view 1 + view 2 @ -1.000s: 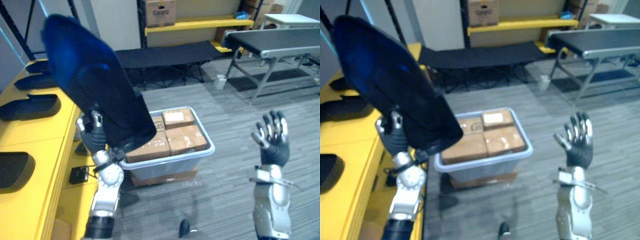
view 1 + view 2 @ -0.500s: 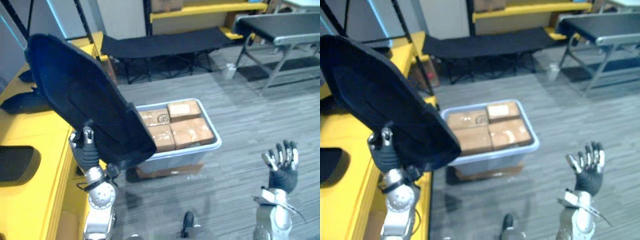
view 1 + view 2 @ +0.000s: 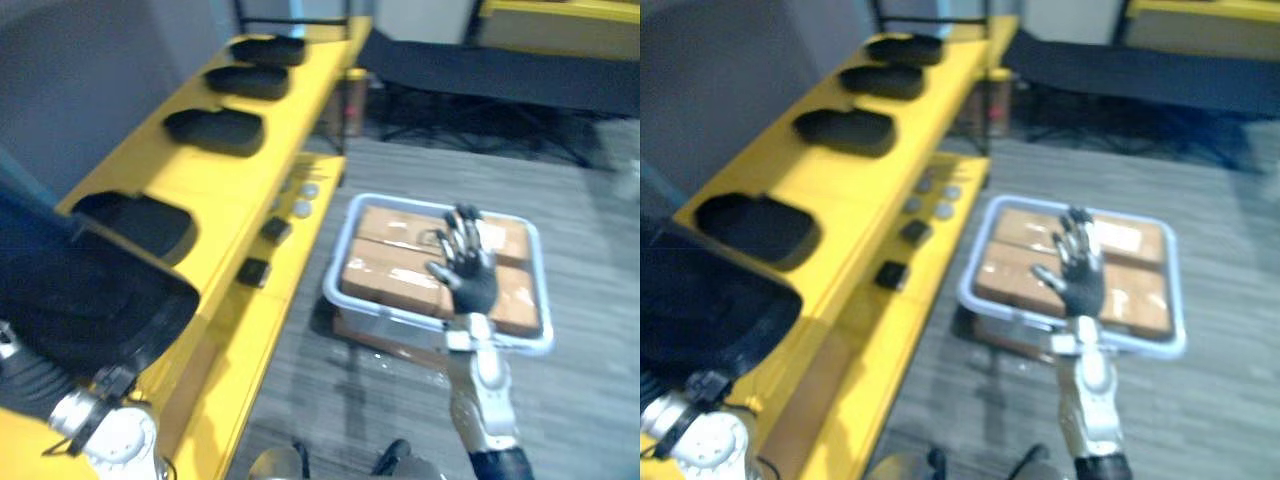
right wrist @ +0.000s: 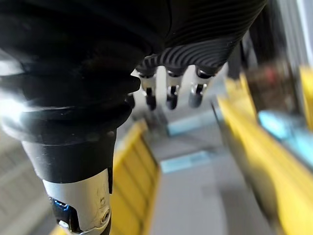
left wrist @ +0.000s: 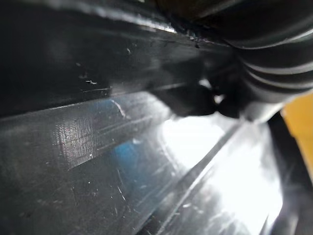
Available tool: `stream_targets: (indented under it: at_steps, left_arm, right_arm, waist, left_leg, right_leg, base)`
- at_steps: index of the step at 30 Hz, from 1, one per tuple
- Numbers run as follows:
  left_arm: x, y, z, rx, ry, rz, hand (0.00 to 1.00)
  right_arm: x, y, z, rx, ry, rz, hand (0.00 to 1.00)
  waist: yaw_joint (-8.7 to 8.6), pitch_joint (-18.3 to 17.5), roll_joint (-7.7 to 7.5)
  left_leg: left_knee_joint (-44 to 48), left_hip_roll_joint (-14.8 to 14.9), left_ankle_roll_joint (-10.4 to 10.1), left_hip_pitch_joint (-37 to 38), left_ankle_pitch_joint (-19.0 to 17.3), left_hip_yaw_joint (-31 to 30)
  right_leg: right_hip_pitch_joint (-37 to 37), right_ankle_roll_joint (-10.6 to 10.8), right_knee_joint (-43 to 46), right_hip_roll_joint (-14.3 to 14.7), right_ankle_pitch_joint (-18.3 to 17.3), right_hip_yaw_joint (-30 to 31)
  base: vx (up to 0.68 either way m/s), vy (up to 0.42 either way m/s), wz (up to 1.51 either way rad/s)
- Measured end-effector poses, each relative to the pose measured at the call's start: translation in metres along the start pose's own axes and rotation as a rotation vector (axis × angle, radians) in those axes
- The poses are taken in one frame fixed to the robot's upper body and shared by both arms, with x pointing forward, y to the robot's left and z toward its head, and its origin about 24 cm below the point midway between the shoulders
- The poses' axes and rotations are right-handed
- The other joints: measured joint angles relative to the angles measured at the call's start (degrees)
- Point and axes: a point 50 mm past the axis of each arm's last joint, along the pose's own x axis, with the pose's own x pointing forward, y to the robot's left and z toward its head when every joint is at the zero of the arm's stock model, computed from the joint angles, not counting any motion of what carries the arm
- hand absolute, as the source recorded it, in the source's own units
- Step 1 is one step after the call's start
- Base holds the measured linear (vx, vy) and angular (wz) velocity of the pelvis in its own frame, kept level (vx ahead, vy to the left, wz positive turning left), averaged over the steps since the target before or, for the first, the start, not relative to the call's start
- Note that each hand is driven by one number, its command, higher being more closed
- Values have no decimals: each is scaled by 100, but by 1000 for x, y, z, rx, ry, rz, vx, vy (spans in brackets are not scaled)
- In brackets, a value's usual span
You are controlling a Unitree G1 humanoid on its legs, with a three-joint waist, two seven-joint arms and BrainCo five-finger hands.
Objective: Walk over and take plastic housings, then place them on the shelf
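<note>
A black plastic housing (image 3: 90, 300), a glossy shallow shell with a raised rim, sits at the robot's lower left, carried at the left hand (image 5: 279, 63). That hand grips it. It hangs just over the near end of a yellow shelf (image 3: 235, 200), where four more housings (image 3: 214, 130) lie in a row. The right hand (image 3: 465, 272) is raised, fingers spread and holding nothing, above a pale bin (image 3: 345, 298) of cardboard boxes (image 3: 385, 282). One box bears a white label (image 3: 492, 236), its print unreadable.
</note>
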Motion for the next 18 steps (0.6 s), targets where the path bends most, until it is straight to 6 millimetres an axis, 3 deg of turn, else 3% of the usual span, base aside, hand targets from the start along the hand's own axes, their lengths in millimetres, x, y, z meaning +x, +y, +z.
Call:
stream_targets:
  at_steps: [1, 7, 11, 18]
  left_arm:
    - [0, 13, 0, 29, -11, 31, 100]
    - [1, 36, 11, 53, -84, 47, 100]
    - [3, 34, 18, 20, -127, 8, 100]
    - [5, 27, 19, -10, -141, -11, 100]
  right_arm:
    - [5, 9, -3, 11, 13, 30, 0]
    - [11, 45, -25, 63, 141, 183, 0]
    - [5, 58, -34, 55, 207, 253, 0]
    - [-2, 48, -38, 33, 243, 263, 0]
  waist:
    - [187, -5, -10]
    - [584, -20, -96]
    - [641, -54, -188]
    - [544, -87, -283]
  left_leg:
    - [-21, -70, 5, 10, 2, -168]
    - [-6, -224, 22, -47, 12, -634]
    - [16, -249, 23, -62, 12, -759]
    - [155, -181, 68, -81, -18, -664]
  right_leg:
    - [115, 78, 28, -74, -61, -146]
    - [347, 152, -11, -163, -103, -433]
    - [461, 175, -162, -121, -88, -496]
    - [641, 184, -369, 29, -76, -562]
  base:
    - [56, 34, 57]
    - [65, 25, 48]
    - [56, 1, 15]
    - [26, -21, 1]
